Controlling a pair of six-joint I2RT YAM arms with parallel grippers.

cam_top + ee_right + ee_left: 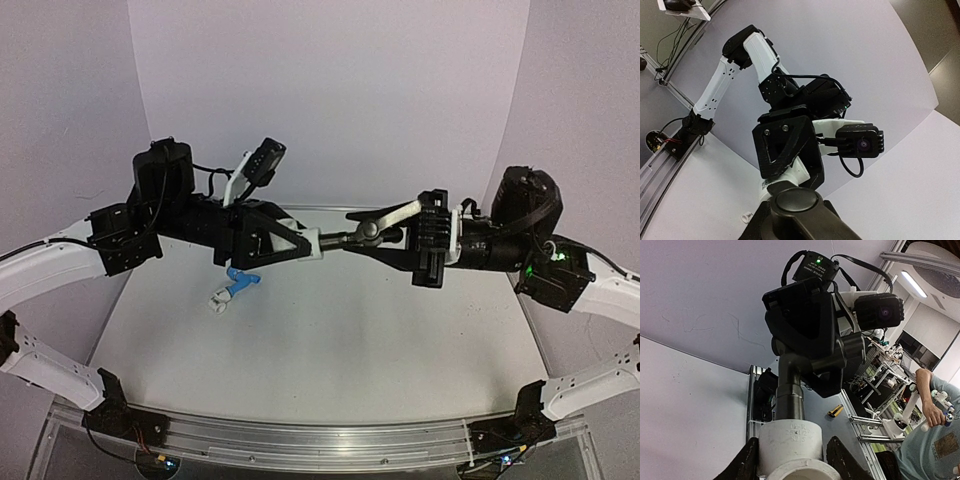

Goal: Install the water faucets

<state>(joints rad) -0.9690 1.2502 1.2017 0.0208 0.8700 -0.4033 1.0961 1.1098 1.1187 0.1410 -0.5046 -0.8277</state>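
The dark metal faucet (368,231) with its lever handle hangs in mid-air between both arms. My right gripper (392,236) is shut on its body. Its stem (789,396) enters a white pipe fitting (790,444), and my left gripper (308,244) is shut on that fitting, one finger on each side. In the right wrist view the faucet's round dark cap (794,199) fills the bottom, with the fitting (801,171) and the left gripper behind it. The light blue faucet (242,281) lies on the table below the left gripper, joined to a small white fitting (218,299).
The white table (330,350) has a metal rail (320,440) along its near edge. White walls enclose the back and both sides. A small white piece (746,217) lies on the table in the right wrist view.
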